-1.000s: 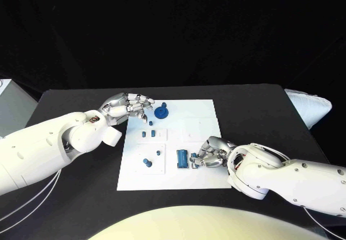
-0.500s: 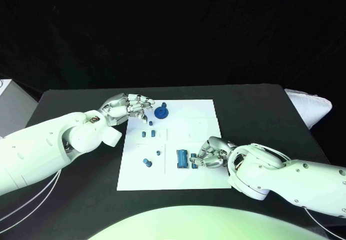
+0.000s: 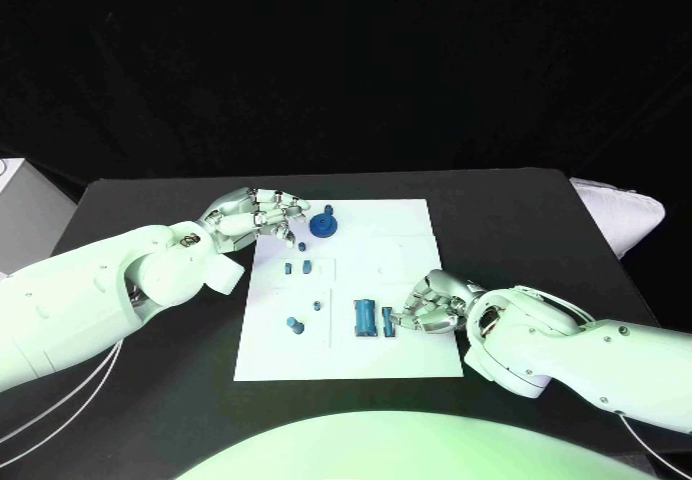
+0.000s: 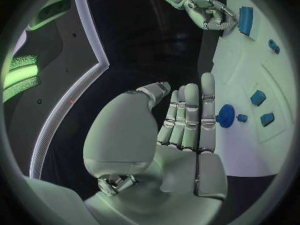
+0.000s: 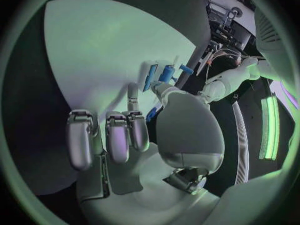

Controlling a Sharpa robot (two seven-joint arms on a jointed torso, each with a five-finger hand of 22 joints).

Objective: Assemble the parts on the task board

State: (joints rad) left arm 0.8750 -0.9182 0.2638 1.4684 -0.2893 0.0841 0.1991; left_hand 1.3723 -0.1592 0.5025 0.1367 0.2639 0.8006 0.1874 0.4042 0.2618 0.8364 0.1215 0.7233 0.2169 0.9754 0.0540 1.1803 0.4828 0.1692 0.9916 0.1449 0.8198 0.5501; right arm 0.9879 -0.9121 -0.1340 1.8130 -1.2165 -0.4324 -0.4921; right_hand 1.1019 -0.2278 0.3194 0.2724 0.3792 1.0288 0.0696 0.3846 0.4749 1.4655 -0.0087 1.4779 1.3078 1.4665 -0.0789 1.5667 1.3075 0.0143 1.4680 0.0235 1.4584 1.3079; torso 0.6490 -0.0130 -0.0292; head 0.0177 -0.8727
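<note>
The white task board (image 3: 404, 240) lies in the middle of the black table. On its near half a large blue rectangular part (image 3: 364, 317) stands beside a narrow blue part (image 3: 387, 322). My right hand (image 3: 430, 305) reaches in from the right and has the tips of its thumb and one finger by the narrow part, with the other fingers curled. A round blue part (image 3: 323, 226) sits at the board's far edge. My left hand (image 3: 257, 215) hovers by the far left corner, just left of that round part (image 4: 225, 116), with its fingers partly open and nothing in them.
Two small blue parts (image 3: 296, 267) lie side by side in the board's left column, and two more (image 3: 316, 301) (image 3: 294, 324) lie nearer me. A white object (image 3: 620, 215) sits at the table's right edge.
My right hand has edged slightly to the right, its fingertips staying at the narrow blue part. The left hand and the other parts have not moved.
</note>
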